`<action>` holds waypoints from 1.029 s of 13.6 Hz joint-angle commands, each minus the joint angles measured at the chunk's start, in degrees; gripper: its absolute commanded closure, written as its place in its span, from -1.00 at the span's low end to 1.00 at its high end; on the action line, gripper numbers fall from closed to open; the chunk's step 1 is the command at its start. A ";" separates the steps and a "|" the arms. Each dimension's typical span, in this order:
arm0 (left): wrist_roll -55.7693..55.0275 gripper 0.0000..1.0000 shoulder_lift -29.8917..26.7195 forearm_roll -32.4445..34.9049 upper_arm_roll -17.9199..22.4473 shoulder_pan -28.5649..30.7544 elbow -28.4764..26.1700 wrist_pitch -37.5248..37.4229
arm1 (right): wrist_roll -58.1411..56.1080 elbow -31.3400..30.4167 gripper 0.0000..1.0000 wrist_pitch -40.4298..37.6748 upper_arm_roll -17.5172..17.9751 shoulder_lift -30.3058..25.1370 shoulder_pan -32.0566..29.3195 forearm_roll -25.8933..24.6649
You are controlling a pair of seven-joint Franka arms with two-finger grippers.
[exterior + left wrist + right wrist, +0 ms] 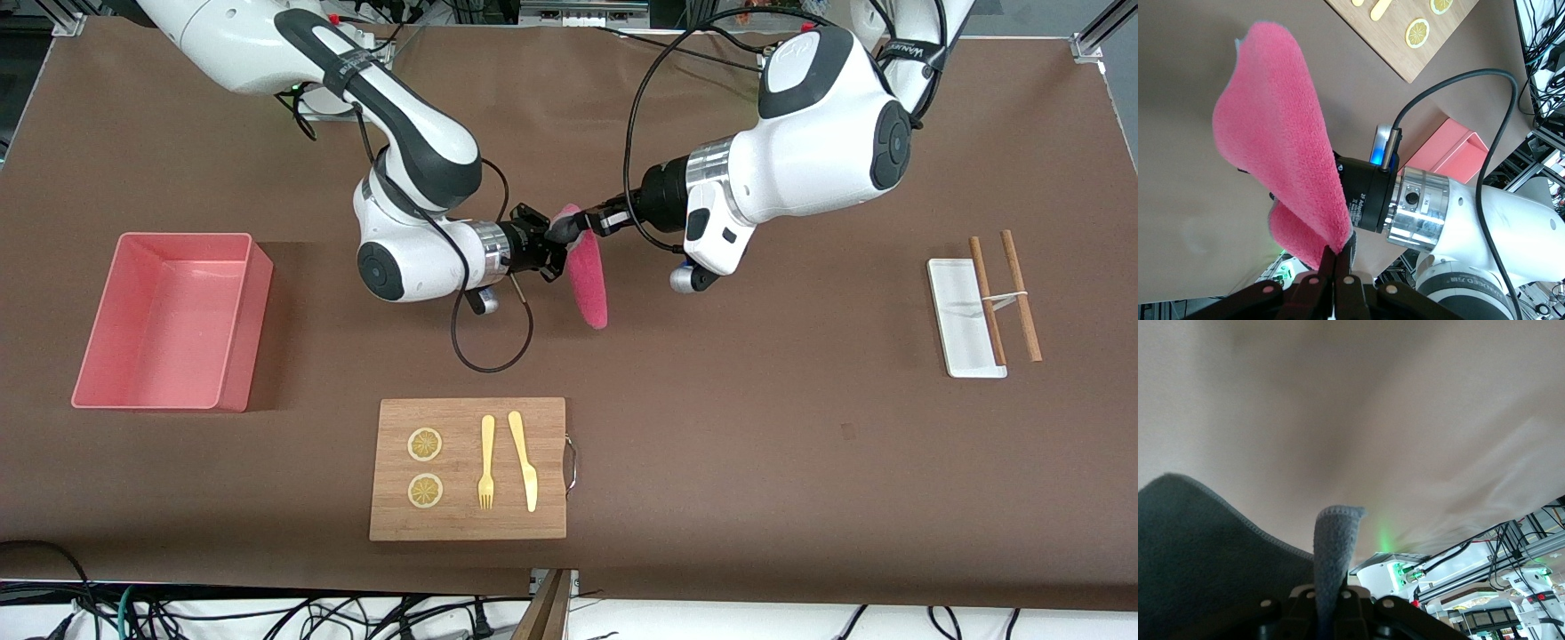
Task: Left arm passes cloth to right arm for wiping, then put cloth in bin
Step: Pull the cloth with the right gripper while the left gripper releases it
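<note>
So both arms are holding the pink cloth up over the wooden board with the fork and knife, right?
Not quite. Both end effectors, left and right, do pinch the cloth, but the front view shows it hanging over bare table, not over the wooden board, which lies nearer the camera.

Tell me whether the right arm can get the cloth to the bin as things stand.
Probably yes, once the left gripper lets go. Both it and the right gripper are shut on the cloth in mid-air. The bin sits open toward the right arm's end of the table, nothing between.
</note>
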 commanded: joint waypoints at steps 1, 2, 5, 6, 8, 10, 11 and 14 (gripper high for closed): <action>-0.92 0.72 0.63 -1.19 0.37 -0.62 1.48 -0.04 | -2.19 0.53 1.00 -0.78 -0.89 -0.70 -0.49 0.41; -1.36 -0.27 0.63 -0.93 0.37 -0.71 1.48 -0.04 | -2.45 1.05 1.00 -0.78 -0.98 -0.70 -0.49 0.41; -1.45 -1.00 0.37 -0.75 0.37 -0.62 1.48 -0.13 | -5.26 1.67 1.00 -1.91 -2.38 -1.31 -0.75 0.33; -1.45 -1.00 0.28 -0.66 0.37 -0.54 1.56 -0.22 | -7.01 1.67 1.00 -3.22 -2.83 -1.31 -0.75 0.07; -1.37 -1.00 0.28 0.30 0.63 -0.27 2.88 -1.44 | -9.48 1.50 1.00 -4.72 -3.10 -1.31 -0.75 -3.08; -1.28 -1.00 0.19 4.68 0.81 0.25 4.89 -5.91 | -9.58 0.88 1.00 -5.08 -3.01 -0.96 -0.58 -5.56; -1.28 -1.00 0.19 6.88 0.98 0.34 6.03 -8.45 | -9.58 0.10 1.00 -5.08 -3.09 -0.70 -0.40 -5.56; -0.93 -1.00 -0.16 11.11 0.89 2.62 6.66 -12.25 | -9.49 -2.97 1.00 -5.17 -3.18 -0.43 -0.40 -5.82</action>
